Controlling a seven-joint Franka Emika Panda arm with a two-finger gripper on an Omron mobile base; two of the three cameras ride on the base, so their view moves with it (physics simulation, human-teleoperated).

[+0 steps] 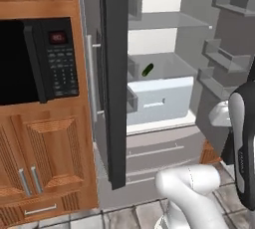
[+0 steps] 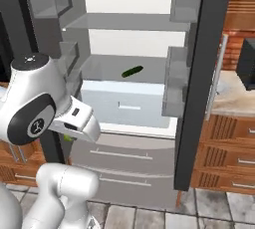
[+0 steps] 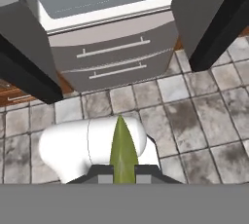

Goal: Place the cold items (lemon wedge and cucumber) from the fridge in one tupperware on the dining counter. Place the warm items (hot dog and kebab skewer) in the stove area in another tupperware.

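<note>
Tool (image 3: 123, 172) clamped on lemon wedge (image 3: 121, 150): light, soft, slick rind. Cucumber (image 2: 132, 71) on fridge (image 2: 149, 34) shelf: stiff, glossy; prob. grip mid-length.

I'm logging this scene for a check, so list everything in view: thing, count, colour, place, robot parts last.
fridge: 1, grey, doors open, white inside
cucumber: 1, dark green, on fridge shelf above the drawer
lemon wedge: 1, yellow-green, held in the pincer
microwave: 1, black, in wooden cabinet left of fridge
cabinets: brown wood, both sides of fridge
floor: grey tiles, below fridge
arm: 1, white, before fridge
pincer: 1, dark, shut on the wedge
</note>
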